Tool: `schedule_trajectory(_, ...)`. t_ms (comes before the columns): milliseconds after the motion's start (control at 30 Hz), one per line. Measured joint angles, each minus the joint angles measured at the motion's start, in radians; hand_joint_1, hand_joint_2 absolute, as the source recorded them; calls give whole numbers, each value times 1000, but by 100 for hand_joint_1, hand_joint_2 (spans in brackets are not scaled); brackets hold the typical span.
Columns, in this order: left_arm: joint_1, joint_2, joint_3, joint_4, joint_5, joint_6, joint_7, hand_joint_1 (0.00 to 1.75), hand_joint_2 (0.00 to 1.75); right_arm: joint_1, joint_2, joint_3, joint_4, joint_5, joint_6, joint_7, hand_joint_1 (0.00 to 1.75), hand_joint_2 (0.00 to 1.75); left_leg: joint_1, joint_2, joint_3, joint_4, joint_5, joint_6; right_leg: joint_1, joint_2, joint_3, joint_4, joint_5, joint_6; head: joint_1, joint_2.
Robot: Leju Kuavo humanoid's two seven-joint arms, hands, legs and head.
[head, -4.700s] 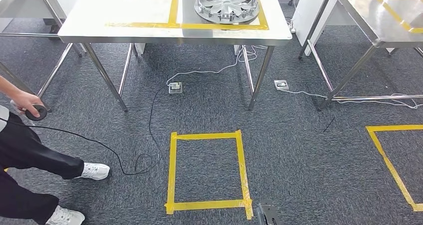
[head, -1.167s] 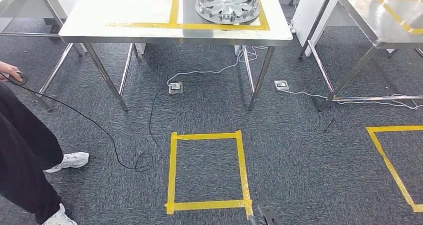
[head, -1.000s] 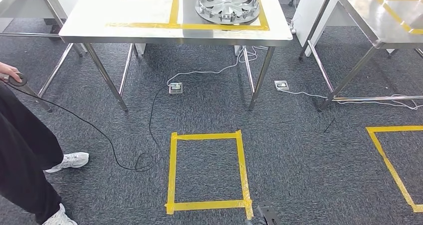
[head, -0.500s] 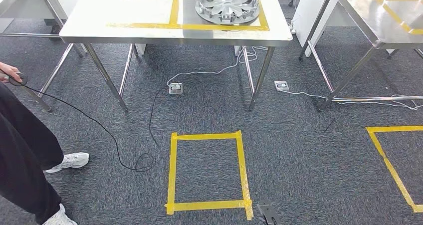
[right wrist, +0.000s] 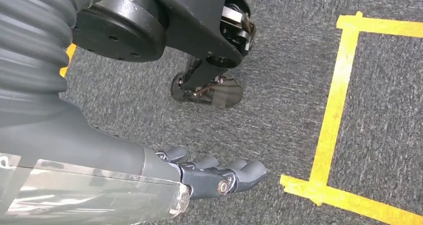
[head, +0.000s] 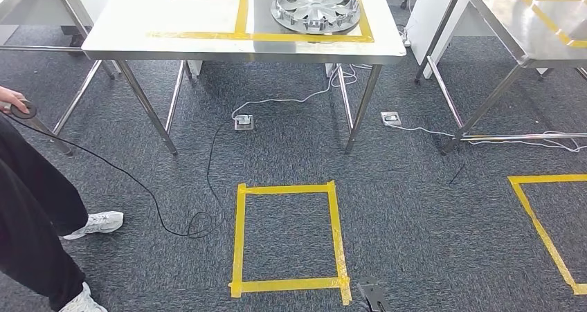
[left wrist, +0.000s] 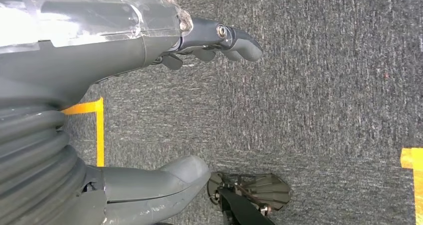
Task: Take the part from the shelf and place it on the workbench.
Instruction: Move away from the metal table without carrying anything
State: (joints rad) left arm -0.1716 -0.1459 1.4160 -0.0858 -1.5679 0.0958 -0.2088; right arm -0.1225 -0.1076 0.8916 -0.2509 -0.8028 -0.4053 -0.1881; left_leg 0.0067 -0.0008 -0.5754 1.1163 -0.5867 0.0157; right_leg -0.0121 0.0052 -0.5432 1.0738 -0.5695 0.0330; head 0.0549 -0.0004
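Observation:
A silver wheel cover (head: 315, 5) lies on the steel workbench (head: 208, 46), inside a yellow taped outline near its far right part. My left hand (left wrist: 100, 55) hangs over grey carpet, fingers stretched out and apart from the thumb (left wrist: 164, 182), with nothing in it. My right hand (right wrist: 149, 170) hangs the same way above the carpet beside a yellow tape corner, fingers (right wrist: 234, 175) extended and empty.
A person (head: 28, 208) in dark trousers stands at the left, holding a black round device (head: 21, 109) on a cable that trails across the floor. A yellow tape square (head: 239, 236) marks the carpet ahead. A second steel table (head: 526, 21) stands right. Floor sockets (head: 243, 122) and cables lie under the workbench.
The person has drawn back toward the left edge and raised the hand with the black device. The wheel cover has not moved; the view only sways slightly.

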Motion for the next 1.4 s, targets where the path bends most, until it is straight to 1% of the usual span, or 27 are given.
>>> schedule_trajectory(200, 0, 2, 0, 0, 0, 0, -2, 0, 175, -1, 0, 1, -7, -1, -1, -1, 0, 175, -2, 0, -1, -3, 4, 7, -2, 0, 3, -12, 7, 11, -5, 0)
schedule_trajectory(233, 0, 3, 0, 0, 0, 0, -2, 0, 175, -1, 0, 1, -8, -2, -1, -2, 0, 175, -2, 0, -1, -5, 5, 9, -3, 0, 5, -15, 9, 14, -6, 0)
schedule_trajectory(300, 0, 2, 0, 0, 0, 0, -2, 0, 175, -3, -1, 1, -10, -4, 0, -5, 0, 175, 1, 0, 5, -19, 13, 20, -4, -1, 4, -15, 6, 20, -4, 0)
schedule_trajectory(367, 0, 1, 0, 0, 0, 0, -2, 0, 175, -4, -2, 1, -12, -4, 1, -8, 0, 175, 3, 3, 14, -36, 21, 31, -5, -2, -20, 37, -26, 23, 3, 0)
schedule_trajectory(433, 1, 2, 0, 0, 0, 0, -2, 0, 175, -4, -3, 1, -13, -4, 1, -9, 0, 175, 1, 5, 17, -41, 23, 34, -5, -2, -79, 155, -76, 23, 10, 0)
schedule_trajectory(467, 1, 2, 0, 0, 0, 0, -2, 0, 175, -3, -4, 1, -13, -4, 1, -9, 0, 175, -1, 6, 18, -41, 23, 34, -5, -2, -109, 208, -89, 23, 11, 0)
schedule_trajectory(500, 2, 2, 0, 0, 0, 0, -2, 0, 175, -2, -4, 1, -13, -4, 1, -9, 0, 175, -3, 6, 19, -41, 22, 34, -4, -2, -128, 234, -84, 20, 12, 0)
schedule_trajectory(533, 2, 2, 0, 0, 0, 0, -2, 0, 175, -2, -5, 1, -13, -4, 1, -9, 0, 175, -5, 6, 22, -41, 21, 33, -4, -2, -131, 225, -60, 16, 14, 0)
schedule_trajectory(567, 2, 1, 0, 0, 0, 0, -2, 0, 175, -2, -5, 1, -13, -4, 1, -9, 0, 175, -8, 5, 25, -41, 19, 32, -2, -2, -119, 182, -20, 9, 16, 0)
schedule_trajectory(633, 2, -1, 0, 0, 0, 0, -2, 0, 175, -2, -8, 1, -13, -4, 1, -9, 0, 175, -11, 4, 31, -41, 14, 27, 5, -1, -77, 69, 50, -14, 19, 0)
schedule_trajectory(667, 2, -3, 0, 0, 0, 0, -2, 0, 175, -2, -10, 1, -13, -4, 2, -9, 0, 175, -10, 4, 31, -43, 14, 23, 10, -1, -60, 28, 66, -25, 19, 0)
schedule_trajectory(733, 2, -7, 0, -1, 0, 0, -2, 0, 175, -2, -14, 1, -13, -5, 1, -9, 0, 175, -7, 4, 26, -47, 17, 12, 18, -2, -48, -5, 65, -40, 19, 0)
schedule_trajectory(800, 2, -8, 0, 0, -1, 0, -2, 0, 175, -2, -17, 1, -13, -5, 1, -9, 0, 175, -6, 5, 27, -55, 19, 0, 15, -5, -37, -36, 67, -44, 24, 0)
schedule_trajectory(867, 2, -7, 0, 0, -1, 0, -2, 0, 175, -2, -18, 1, -13, -5, 1, -9, 0, 175, -6, 3, 12, -21, -4, -13, 8, -8, -19, -66, 77, -46, 19, 0)
schedule_trajectory(900, 2, -7, -1, 0, -1, 0, -2, 0, 175, -2, -18, 1, -13, -5, 2, -9, 0, 175, -2, 1, -12, 26, -28, -20, 5, -10, -12, -75, 79, -47, 12, 0)
schedule_trajectory(967, 3, -6, -1, 0, -1, 0, -1, 0, 175, -2, -17, 1, -13, -6, 2, -9, 0, 175, 6, -1, -79, 140, -71, -32, 3, -12, -8, -78, 78, -48, -4, 0)
schedule_trajectory(1000, 4, -6, -1, -1, -1, 0, -1, 0, 175, -2, -16, 1, -13, -6, 2, -9, 0, 175, 9, -1, -102, 174, -73, -37, 2, -12, -7, -77, 77, -46, -9, 0)
schedule_trajectory(1033, 5, -5, -1, -1, -1, 0, 0, 0, 175, -1, -15, 1, -13, -6, 3, -9, 0, 175, 13, -1, -109, 172, -54, -42, 0, -12, -5, -76, 74, -43, -12, 0)
schedule_trajectory(1067, 5, -4, -1, -1, -1, 0, 0, 0, 175, -1, -14, 1, -14, -6, 3, -9, 0, 175, 16, 1, -96, 133, -17, -46, -3, -12, -3, -73, 71, -38, -14, 0)
schedule_trajectory(1100, 5, -4, -1, -1, -1, 0, 0, 0, 175, -1, -14, 1, -14, -6, 3, -9, 0, 175, 19, 3, -70, 71, 23, -51, -6, -11, 0, -69, 66, -32, -17, 0)
schedule_trajectory(1133, 5, -4, -1, -1, -1, 0, 0, 0, 175, -1, -14, 1, -14, -7, 4, -9, 0, 175, 19, 5, -43, 13, 50, -54, -7, -10, 2, -63, 60, -24, -21, 0)
schedule_trajectory(1167, 4, -4, -1, -1, -1, 0, 0, 0, 175, -1, -14, 1, -14, -7, 4, -9, 0, 175, 19, 6, -23, -30, 66, -50, -7, -9, 2, -57, 55, -16, -26, 0)
schedule_trajectory(1200, 4, -4, -1, -1, -1, 0, 0, 0, 175, -2, -15, 1, -15, -7, 4, -9, 0, 175, 17, 7, -14, -50, 66, -43, -6, -9, 1, -54, 52, -10, -27, 0)
schedule_trajectory(1267, 5, -5, -1, -1, -1, 0, 0, 0, 175, -2, -15, 1, -15, -8, 4, -9, 0, 175, 14, 6, -13, -52, 62, -21, -6, -7, 1, -55, 53, -1, -23, 0)
schedule_trajectory(1300, 5, -4, -1, -1, -1, 0, 0, 0, 175, -2, -14, 2, -16, -8, 4, -9, 0, 175, 14, 5, -13, -54, 63, -13, -7, -8, 1, -54, 50, 3, -18, 0)
schedule_trajectory(1367, 5, -5, -1, -1, -1, 0, 0, 0, 175, -2, -13, 2, -16, -10, 3, -9, 0, 175, 13, 5, -13, -56, 65, 1, -9, -7, -18, -11, 18, 9, -9, 0)
schedule_trajectory(1400, 5, -5, -1, -1, -1, 0, -1, 0, 175, -2, -13, 2, -16, -11, 3, -9, 0, 175, 12, 6, -13, -57, 65, 6, -10, -7, -43, 42, -12, 11, -2, 0)
